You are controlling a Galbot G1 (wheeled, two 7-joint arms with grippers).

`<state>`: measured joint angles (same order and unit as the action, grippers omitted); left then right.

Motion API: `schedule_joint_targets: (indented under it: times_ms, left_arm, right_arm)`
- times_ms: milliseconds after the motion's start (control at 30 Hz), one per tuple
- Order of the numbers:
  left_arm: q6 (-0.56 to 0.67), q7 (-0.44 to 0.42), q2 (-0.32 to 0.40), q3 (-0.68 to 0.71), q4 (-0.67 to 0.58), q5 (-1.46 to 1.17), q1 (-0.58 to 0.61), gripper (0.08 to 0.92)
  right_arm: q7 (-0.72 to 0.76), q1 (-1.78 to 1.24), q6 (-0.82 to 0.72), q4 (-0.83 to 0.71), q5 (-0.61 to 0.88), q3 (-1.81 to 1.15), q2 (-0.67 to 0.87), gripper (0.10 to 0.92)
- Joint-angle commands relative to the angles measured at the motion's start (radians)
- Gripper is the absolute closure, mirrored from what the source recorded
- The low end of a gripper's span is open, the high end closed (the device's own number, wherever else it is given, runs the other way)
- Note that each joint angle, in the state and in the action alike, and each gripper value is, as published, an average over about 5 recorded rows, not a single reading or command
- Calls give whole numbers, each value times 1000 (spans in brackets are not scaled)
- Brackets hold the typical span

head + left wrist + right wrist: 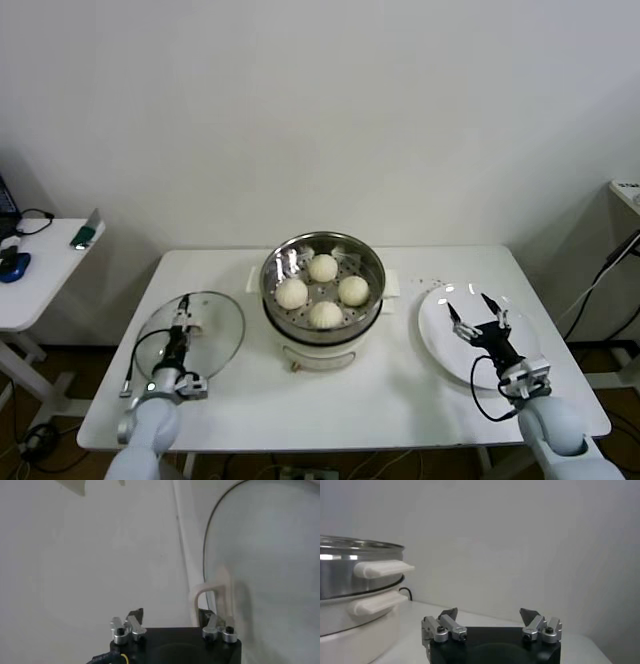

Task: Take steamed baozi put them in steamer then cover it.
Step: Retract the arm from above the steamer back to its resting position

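Baozi [322,290]: four cream-white buns, all on the perforated tray inside the steamer, set in a diamond.

Steamer [322,262]: shiny steel pot on a white base, uncovered, at the middle of the table; white side handles [382,568] show in the right wrist view.

Cover [215,330]: clear glass lid with metal rim, lying flat on the table left of the steamer, close beside it but apart. Cream handle [212,597] at its centre.

Left gripper [182,318]: over the cover at its handle. Fingers parted; in the left wrist view one finger [206,616] lies right by the handle, the other well clear of it. Whether either touches the handle cannot be told.

Right gripper [478,309]: over the plate, fingers spread wide, nothing between them.

Plate [440,340]: flat, white, right side of the table, well apart from the steamer.

Table [400,400]: white, rectangular, smooth top.

Room: plain white wall [320,110] behind. Second white table [45,270] at far left with small items on it. Cables [600,285] hang at far right.
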<state>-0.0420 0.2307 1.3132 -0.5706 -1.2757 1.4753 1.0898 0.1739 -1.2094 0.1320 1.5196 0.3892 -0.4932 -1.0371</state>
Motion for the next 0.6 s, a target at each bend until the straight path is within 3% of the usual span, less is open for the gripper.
schedule_joint_targets:
  times_ms: [33,367,600]
  left_arm:
    - [10,-4,-3,2,28,-9,-16,329]
    - [15,-33,-4,4,2,-38,1,614]
    - [-9,-49,-30,6,-93,-88,47,809]
  right_arm:
    - [5,1,3,-14,-16,-2,-5,203]
    - [9,10,9,-30,-30,-2,-14,203]
    - [9,17,11,-41,-32,-3,-13,203]
